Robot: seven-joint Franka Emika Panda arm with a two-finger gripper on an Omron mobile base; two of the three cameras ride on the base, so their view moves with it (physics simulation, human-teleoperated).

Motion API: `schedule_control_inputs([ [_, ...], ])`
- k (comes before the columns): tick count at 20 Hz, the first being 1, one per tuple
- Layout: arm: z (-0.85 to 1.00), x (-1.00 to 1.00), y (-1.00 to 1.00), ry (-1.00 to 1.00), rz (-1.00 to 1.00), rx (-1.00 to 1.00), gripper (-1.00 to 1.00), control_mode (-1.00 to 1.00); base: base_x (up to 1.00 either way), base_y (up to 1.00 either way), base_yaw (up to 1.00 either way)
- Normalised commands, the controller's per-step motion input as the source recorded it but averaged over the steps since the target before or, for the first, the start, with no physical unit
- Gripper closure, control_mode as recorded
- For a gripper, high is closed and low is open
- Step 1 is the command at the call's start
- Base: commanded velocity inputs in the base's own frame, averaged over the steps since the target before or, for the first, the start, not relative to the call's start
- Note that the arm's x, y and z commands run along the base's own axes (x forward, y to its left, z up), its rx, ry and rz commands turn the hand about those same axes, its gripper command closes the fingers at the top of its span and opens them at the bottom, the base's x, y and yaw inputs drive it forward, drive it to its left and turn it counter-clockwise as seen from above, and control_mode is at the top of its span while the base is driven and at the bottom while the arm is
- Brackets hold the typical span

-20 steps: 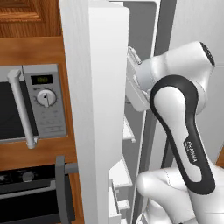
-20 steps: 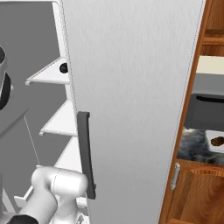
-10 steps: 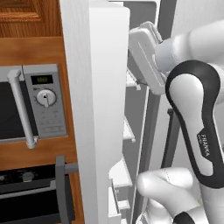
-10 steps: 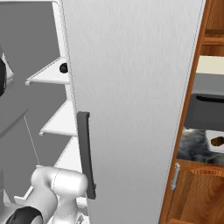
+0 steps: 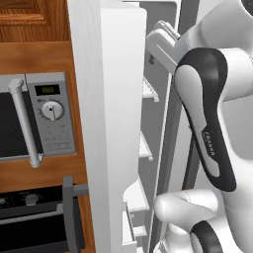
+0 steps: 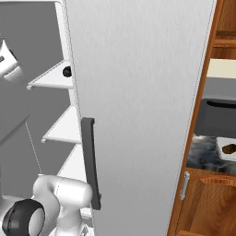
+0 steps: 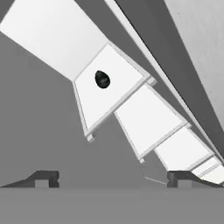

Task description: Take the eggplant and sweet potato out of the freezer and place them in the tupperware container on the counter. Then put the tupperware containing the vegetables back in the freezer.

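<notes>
Pale-grey freezer takes up most of what you see, door swung open so its white shelves are exposed. Makes sense, since the veg has to come out of there first. Off to the right, past the fridge, there's a strip of the dark marbled counter with the whitish tupperware container on it, and the brown sweet potato looks like it's already sitting inside, so I'd guess that half is done.

The claw is spread wide with nothing between the tips, aimed into the freezer, well apart from the target. That's presumably so it can reach in and straddle the eggplant, the glossy near-black lump lying alone on the upper shelf.
</notes>
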Motion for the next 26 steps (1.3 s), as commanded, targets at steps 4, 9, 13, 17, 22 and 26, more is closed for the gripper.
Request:
schedule_control_inputs([
  [4,-0.69,0.66,-0.26,-0.11,-0.03,-0.08,-1.0,-1.0,0.0,0.0,0.0],
  [9,-0.39,0.92,-0.14,-0.01,0.0,0.0,-1.0,-1.0,0.0,0.0,0.0],
  [13,-0.14,0.98,0.0,0.0,0.0,0.0,-1.0,-1.0,0.0,0.0,0.0],
  [17,-0.06,1.0,0.0,0.04,0.0,0.01,-1.0,-1.0,0.0,0.0,0.0],
  [22,-0.1,0.83,0.06,0.14,0.0,0.01,-1.0,-1.0,0.0,0.0,0.0],
  [26,-0.14,0.65,0.21,0.12,0.0,0.0,-1.0,-1.0,0.0,0.0,0.0],
])
